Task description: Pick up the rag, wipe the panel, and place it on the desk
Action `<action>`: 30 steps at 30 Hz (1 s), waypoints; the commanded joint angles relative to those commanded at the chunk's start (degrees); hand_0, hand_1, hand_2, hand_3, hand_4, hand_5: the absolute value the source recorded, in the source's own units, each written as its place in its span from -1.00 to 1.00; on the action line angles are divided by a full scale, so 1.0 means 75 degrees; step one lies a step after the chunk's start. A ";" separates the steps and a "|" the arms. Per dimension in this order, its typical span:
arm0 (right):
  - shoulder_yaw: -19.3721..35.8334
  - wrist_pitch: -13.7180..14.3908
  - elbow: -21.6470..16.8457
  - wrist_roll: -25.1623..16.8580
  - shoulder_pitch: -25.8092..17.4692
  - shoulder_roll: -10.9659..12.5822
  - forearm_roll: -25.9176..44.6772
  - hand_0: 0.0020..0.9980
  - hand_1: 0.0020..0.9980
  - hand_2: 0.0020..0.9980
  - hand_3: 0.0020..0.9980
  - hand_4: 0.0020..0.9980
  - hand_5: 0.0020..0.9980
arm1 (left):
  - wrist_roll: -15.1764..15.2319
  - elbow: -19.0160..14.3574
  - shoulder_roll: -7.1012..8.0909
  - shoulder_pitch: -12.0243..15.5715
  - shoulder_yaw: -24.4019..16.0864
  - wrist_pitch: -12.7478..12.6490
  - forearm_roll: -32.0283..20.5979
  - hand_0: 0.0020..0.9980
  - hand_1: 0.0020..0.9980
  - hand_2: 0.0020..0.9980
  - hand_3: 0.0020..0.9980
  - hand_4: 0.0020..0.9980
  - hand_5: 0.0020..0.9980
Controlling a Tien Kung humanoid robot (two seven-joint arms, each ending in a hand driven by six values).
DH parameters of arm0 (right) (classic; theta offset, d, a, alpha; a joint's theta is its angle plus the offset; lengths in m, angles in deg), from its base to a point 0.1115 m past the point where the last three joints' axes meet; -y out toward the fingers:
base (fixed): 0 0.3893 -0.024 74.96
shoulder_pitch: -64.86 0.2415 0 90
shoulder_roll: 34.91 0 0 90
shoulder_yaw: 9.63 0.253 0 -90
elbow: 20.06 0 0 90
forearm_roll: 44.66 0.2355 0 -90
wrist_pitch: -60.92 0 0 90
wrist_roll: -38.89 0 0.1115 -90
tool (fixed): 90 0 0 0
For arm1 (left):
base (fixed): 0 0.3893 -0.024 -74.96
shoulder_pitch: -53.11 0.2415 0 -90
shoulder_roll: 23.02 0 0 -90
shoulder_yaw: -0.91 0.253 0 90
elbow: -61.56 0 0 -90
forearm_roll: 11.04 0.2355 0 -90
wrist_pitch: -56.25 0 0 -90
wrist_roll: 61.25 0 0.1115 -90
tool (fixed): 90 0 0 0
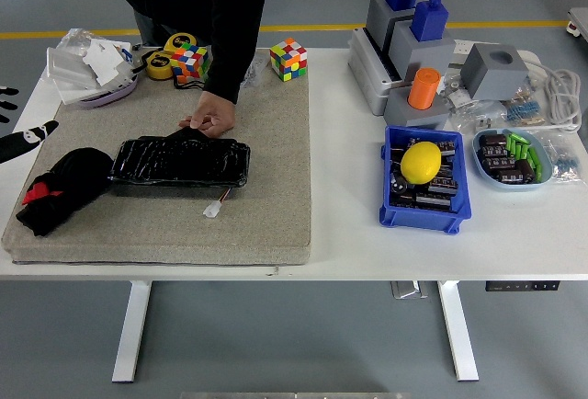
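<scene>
The black rag (61, 188), with a bit of red showing, lies crumpled on the grey mat (266, 178) and touches the left end of the black panel (180, 162). My left hand (20, 136) is at the picture's left edge, off the rag, with its fingers spread and holding nothing. A person's hand (210, 115) rests on the panel's far edge and pinches it. A small white connector (215, 208) on a wire lies just in front of the panel. My right arm is out of view.
Two colour cubes (288, 58), tape rolls (165, 62) and a tray of papers (92, 68) sit at the back. On the right stand a blue bin (424, 178) with a yellow ball, grey fixtures (413, 50), a light dish (513, 158) and cables.
</scene>
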 joint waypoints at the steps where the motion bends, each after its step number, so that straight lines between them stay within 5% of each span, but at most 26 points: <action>1: 0.0001 0.0005 0.0000 -0.0002 0.0004 0.0000 -0.0014 0.49 0.35 0.40 0.23 0.98 0.17 | 0.0010 -0.0107 0.0037 0.0063 -0.0104 0.0000 -0.0104 -0.38 0.04 0.24 0.44 1.00 0.05; 16: -0.0233 0.0047 -0.0003 0.0008 0.0033 -0.0002 0.0064 0.49 0.35 0.40 0.23 0.97 0.16 | 0.0017 -0.1878 0.0431 0.0888 -0.1064 0.0000 -0.1367 -0.37 0.05 0.24 0.44 0.98 0.11; 30: -0.0428 0.0074 0.0013 0.0039 -0.0056 -0.0152 0.0071 0.49 0.35 0.40 0.23 0.97 0.16 | 0.0375 -0.2710 0.0621 0.1245 -0.1122 0.0000 -0.3507 -0.36 0.05 0.24 0.45 0.96 0.15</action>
